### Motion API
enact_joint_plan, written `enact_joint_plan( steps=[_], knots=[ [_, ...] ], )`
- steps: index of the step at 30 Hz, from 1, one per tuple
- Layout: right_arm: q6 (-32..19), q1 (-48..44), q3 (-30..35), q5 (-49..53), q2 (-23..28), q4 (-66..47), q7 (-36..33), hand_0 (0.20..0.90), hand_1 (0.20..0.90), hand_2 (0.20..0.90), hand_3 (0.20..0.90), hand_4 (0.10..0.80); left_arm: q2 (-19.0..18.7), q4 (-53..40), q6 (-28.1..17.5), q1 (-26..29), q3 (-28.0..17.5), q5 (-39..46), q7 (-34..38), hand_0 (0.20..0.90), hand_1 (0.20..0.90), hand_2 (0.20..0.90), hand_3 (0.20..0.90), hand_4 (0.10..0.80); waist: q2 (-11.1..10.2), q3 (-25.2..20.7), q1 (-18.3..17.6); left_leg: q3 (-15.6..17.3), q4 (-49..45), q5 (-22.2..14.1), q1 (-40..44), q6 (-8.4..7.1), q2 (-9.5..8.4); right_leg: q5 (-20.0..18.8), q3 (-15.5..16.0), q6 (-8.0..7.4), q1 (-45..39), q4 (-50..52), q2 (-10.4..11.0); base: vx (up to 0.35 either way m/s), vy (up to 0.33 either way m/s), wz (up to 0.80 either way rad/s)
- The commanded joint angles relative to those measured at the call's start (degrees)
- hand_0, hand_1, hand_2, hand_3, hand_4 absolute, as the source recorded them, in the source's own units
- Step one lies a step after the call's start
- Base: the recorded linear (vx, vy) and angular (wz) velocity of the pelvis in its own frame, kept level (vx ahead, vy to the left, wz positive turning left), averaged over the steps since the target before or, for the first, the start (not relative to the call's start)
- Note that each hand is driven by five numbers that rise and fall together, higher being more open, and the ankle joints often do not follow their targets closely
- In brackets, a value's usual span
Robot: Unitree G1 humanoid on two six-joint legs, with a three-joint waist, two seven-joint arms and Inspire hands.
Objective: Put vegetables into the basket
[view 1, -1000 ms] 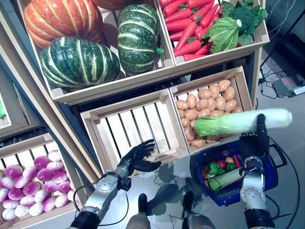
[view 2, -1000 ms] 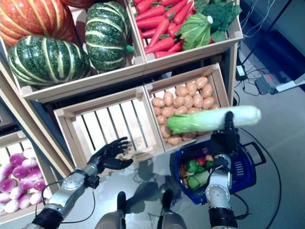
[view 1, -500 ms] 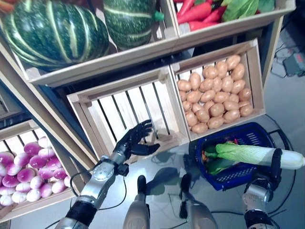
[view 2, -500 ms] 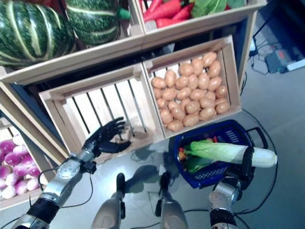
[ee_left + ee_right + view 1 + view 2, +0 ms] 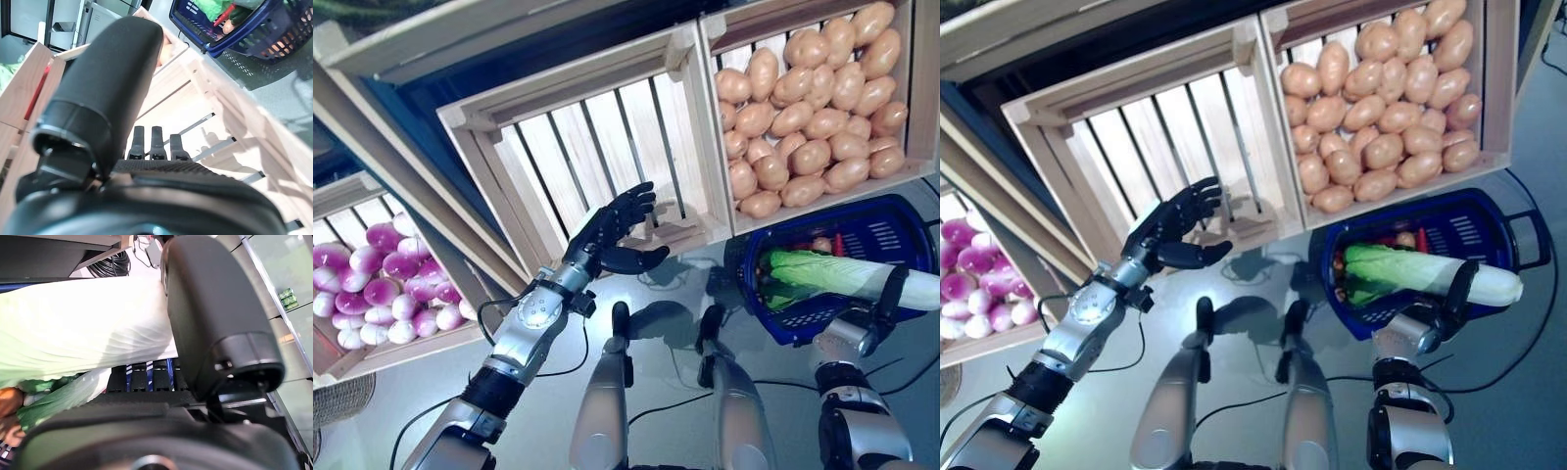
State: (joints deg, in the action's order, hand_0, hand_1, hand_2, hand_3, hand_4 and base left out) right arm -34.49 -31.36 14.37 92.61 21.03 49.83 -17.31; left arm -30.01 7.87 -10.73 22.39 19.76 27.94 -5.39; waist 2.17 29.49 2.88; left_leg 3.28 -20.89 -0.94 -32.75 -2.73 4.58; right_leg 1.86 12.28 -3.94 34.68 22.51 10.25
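The right hand [image 5: 1451,294] is gripping a pale cabbage [image 5: 1410,272] lying across the blue basket [image 5: 1489,223] on the floor — the left hand [image 5: 612,230] is hovering, fingers relaxed, before an empty crate [image 5: 597,147].

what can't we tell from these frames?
- Whether the cabbage touches the basket's contents: the cabbage itself covers them in both eye views.
- Right hand's fingers: under the cabbage, only the thumb shows.
- Left hand is open, empty.
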Motion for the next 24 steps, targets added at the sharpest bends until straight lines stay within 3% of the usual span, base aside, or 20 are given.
enact_joint_plan(
  steps=[1, 5, 9, 11, 16, 24],
  knots=[
    [-8.36, 1.81, 2.52, -4.67, 10.08, -1.89, -3.7, 0.3, 0.3, 0.3, 0.3, 0.4, -1.11, -9.97, -7.27, 2.36, -4.61, 4.43, 0.85, 0.9, 0.9, 0.9, 0.9, 0.8, 1.02, 0.31, 0.47, -2.18, -10.09, -4.2, -8.98, 0.61, -3.42, 4.76, 0.74, 1.02, 3.32, 11.47, 0.3, -0.046, -0.002, -0.07],
    [-8.53, 0.93, 3.85, -8.71, 11.71, -2.57, -8.04, 0.3, 0.3, 0.3, 0.3, 0.4, -1.11, -11.5, -7.49, 2.54, -5.25, 5.97, 0.96, 0.9, 0.9, 0.9, 0.9, 0.8, 1.42, 0.31, 0.41, -1.86, -15.7, -6.21, -14.34, 1.25, -3.45, 6.37, -0.53, 1.09, 9.51, 18.09, 1.29, -0.031, 0.005, -0.08],
    [-8.38, 0.63, 5.46, -17.71, 13.88, -2.87, -21.63, 0.3, 0.3, 0.3, 0.3, 0.4, -1.45, -12.76, -7.41, 2.47, -5.19, 5.44, 1.05, 0.9, 0.9, 0.9, 0.9, 0.8, 1.98, 0.31, 0.37, -1.8, -19.24, -7.43, -18.84, 1.76, -3.47, 7.2, -1.65, 1.11, 14.25, 22.07, 1.42, -0.025, -0.022, -0.02],
    [-7.39, 0.5, 6.3, -20.57, 15.42, -2.57, -24.85, 0.3, 0.3, 0.3, 0.3, 0.4, -2.2, -13.16, -7.49, 2.57, -5.12, 5.73, 1.31, 0.9, 0.9, 0.9, 0.9, 0.8, 2.36, 0.31, 0.37, -1.67, -21.11, -7.86, -21.22, 2.0, -3.46, 7.07, -1.83, 0.97, 16.81, 23.71, 1.75, -0.042, -0.045, -0.03],
    [-4.51, -1.43, 4.78, -22.95, 17.97, -3.64, -26.25, 0.3, 0.3, 0.3, 0.3, 0.4, -3.12, -14.77, -7.31, 3.22, -5.28, 6.96, 2.82, 0.9, 0.9, 0.9, 0.9, 0.8, 3.21, 0.31, 0.24, -1.73, -26.29, -8.61, -27.72, 2.67, -3.41, 6.98, -3.01, 1.01, 23.8, 28.88, 2.31, -0.012, -0.007, -0.02],
    [-2.93, -3.82, 3.11, -23.91, 17.36, -7.06, -25.26, 0.3, 0.3, 0.3, 0.3, 0.4, -2.71, -15.34, -6.07, 4.23, -5.72, 9.1, 1.99, 0.9, 0.9, 0.9, 0.9, 0.8, 3.82, 0.31, 0.06, -1.56, -30.29, -9.73, -33.08, 3.26, -3.42, 7.19, -3.84, 1.3, 30.01, 32.62, 2.5, 0.019, -0.01, -0.01]
  ],
)
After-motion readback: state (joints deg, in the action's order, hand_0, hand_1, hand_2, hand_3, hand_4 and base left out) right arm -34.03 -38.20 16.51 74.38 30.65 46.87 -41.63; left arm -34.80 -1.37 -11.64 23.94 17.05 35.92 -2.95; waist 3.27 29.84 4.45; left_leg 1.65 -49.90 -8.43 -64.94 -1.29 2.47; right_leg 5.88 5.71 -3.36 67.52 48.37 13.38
